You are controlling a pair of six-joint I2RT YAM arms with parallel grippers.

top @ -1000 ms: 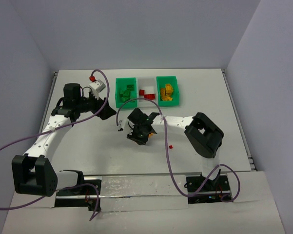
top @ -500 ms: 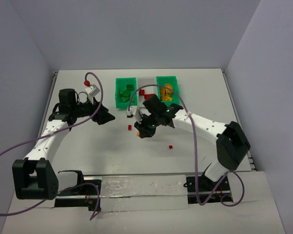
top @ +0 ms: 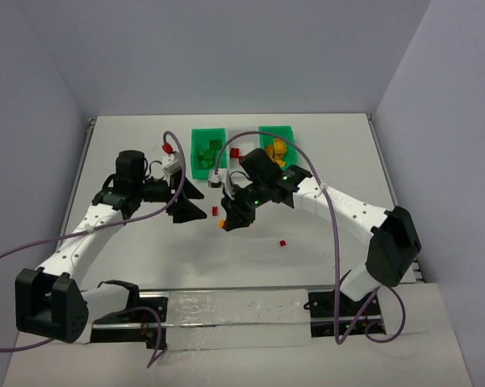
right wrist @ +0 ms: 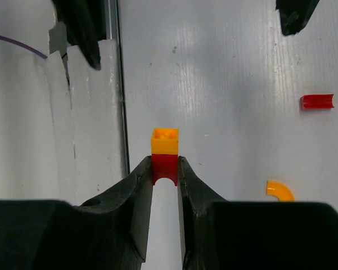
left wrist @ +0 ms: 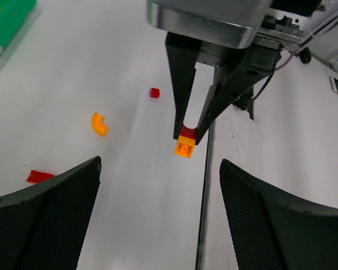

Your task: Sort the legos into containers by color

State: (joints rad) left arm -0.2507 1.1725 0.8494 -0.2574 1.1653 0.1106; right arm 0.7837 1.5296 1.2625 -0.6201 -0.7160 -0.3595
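Note:
My right gripper (top: 228, 219) is shut on a small red arch piece (right wrist: 165, 169) with an orange brick (right wrist: 165, 140) stuck on its end, held above the table centre. The pair also shows in the left wrist view (left wrist: 185, 147). My left gripper (top: 195, 201) is open and empty, just left of it, jaws wide (left wrist: 159, 164). An orange curved piece (left wrist: 99, 124), a red flat piece (left wrist: 39, 176) and a tiny red bit (left wrist: 154, 93) lie loose on the table. The left green bin (top: 208, 151) holds green bricks. The right green bin (top: 276, 143) holds orange/yellow ones. The white middle bin is partly hidden by my right arm.
The tiny red bit (top: 282, 242) lies on the table right of my right gripper, and the red flat piece lies between the grippers. A metal rail (top: 234, 306) runs along the near edge. Purple cables loop over both arms.

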